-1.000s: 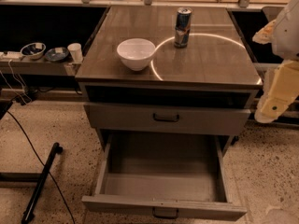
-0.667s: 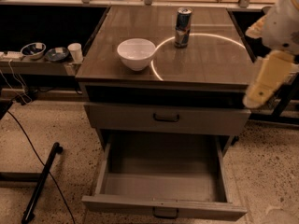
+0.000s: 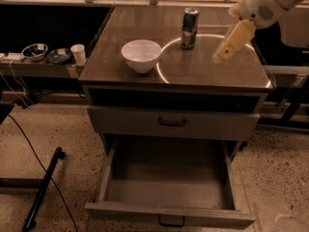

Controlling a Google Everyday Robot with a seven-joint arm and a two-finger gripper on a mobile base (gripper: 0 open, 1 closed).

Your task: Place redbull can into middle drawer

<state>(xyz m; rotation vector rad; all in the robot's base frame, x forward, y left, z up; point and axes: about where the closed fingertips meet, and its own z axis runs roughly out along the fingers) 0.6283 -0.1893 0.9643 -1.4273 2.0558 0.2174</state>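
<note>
The redbull can stands upright at the back of the cabinet top, inside a bright ring of light. My gripper hangs above the top's right side, to the right of the can and a little nearer the front, apart from it and holding nothing. The white arm reaches in from the upper right. The middle drawer is pulled out at the bottom, with its grey inside bare.
A white bowl sits on the top, left of the can. A shallower drawer front is closed above the open drawer. A small white cup and two dishes sit on a left shelf. A black pole and cables lie on the floor at left.
The arm has swung left and back from beside the cabinet's right edge to above the top, closer to the can. The can, bowl and drawers have not moved.
</note>
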